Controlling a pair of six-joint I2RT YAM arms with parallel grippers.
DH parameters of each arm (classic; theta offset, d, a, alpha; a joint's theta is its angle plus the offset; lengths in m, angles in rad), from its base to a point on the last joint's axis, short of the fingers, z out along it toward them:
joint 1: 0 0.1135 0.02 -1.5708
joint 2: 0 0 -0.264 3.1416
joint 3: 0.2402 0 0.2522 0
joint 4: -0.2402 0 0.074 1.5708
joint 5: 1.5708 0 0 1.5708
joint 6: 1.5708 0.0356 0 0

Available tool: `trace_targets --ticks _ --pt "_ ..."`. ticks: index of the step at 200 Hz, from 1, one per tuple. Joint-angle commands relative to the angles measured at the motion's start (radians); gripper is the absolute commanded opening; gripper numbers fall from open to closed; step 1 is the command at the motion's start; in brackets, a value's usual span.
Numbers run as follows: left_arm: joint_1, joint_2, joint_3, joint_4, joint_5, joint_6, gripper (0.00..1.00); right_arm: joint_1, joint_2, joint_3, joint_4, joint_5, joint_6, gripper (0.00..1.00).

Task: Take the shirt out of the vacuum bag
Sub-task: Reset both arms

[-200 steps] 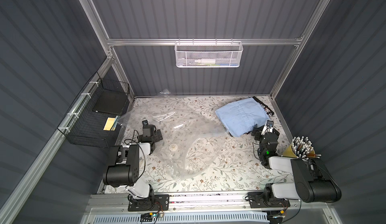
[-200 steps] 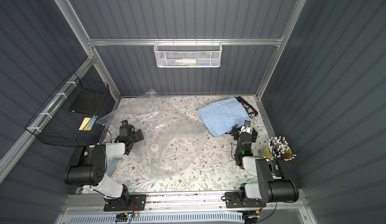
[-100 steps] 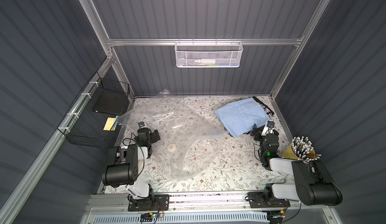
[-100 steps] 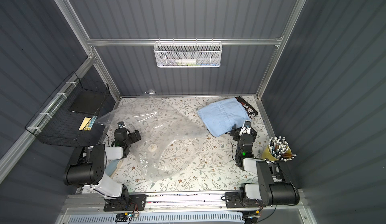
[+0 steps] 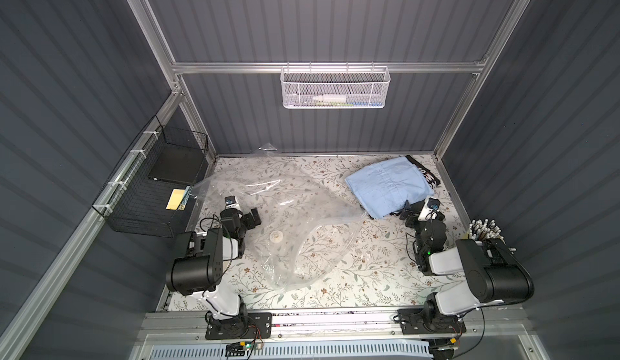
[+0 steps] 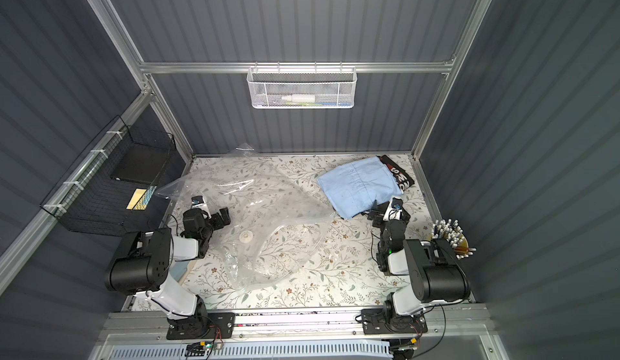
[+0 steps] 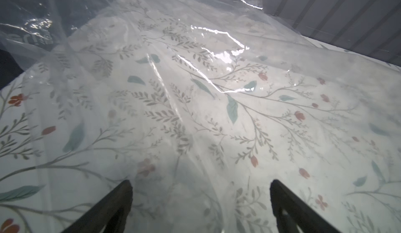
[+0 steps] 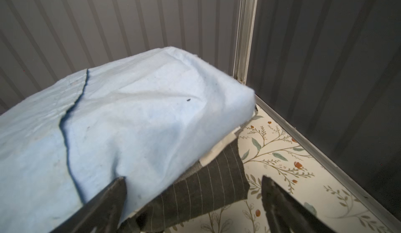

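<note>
The vacuum bag [image 5: 302, 214] [image 6: 268, 214] is a large clear crinkly sheet lying flat over the left and middle of the flowered table, its round white valve [image 5: 277, 237] facing up. I see nothing inside it. The shirt [image 5: 389, 187] [image 6: 359, 187] is light blue and folded. It lies outside the bag at the back right, on top of darker clothes. My left gripper [image 5: 251, 217] [image 7: 200, 184] stands open over the bag's left part, with only plastic between its fingers. My right gripper [image 5: 414, 214] [image 8: 193, 181] is open at the shirt's near edge [image 8: 130, 123].
A black printed garment [image 5: 426, 173] and a dark pinstriped one [image 8: 217, 184] lie under the shirt. A black wire basket [image 5: 151, 200] hangs on the left wall, a white mesh basket [image 5: 335, 86] on the back wall. A cup of pens [image 5: 484, 232] stands at the right edge.
The left wrist has shifted a little over the bag's left part, and the right wrist has barely moved. Both grippers stay open. The bag and shirt lie as before.
</note>
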Motion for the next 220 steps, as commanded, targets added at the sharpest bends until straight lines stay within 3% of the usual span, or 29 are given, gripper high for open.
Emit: trace_targets --ticks 1,46,60,71,91,102,220 --pt "-0.026 -0.037 -0.079 0.127 0.018 0.041 0.99 0.001 -0.003 0.004 0.007 -0.034 -0.009 0.99" --pt "-0.071 0.0 -0.135 0.259 -0.026 0.091 1.0 0.005 -0.02 0.003 -0.019 -0.09 -0.033 0.99" --pt "-0.085 0.053 -0.165 0.391 -0.026 0.111 0.99 0.005 -0.023 0.01 -0.038 -0.087 -0.03 0.99" --pt "-0.087 0.028 -0.124 0.262 -0.057 0.093 1.0 0.004 -0.017 0.014 -0.037 -0.084 -0.03 0.99" --pt "-0.118 0.039 -0.088 0.206 -0.108 0.114 1.0 -0.034 -0.011 0.068 -0.139 -0.147 0.0 0.99" --pt "-0.141 0.055 -0.091 0.243 -0.154 0.131 0.99 -0.048 -0.013 0.07 -0.147 -0.17 0.008 0.99" --pt "-0.153 0.044 -0.084 0.213 -0.169 0.131 0.99 -0.047 -0.02 0.063 -0.139 -0.178 0.004 0.99"
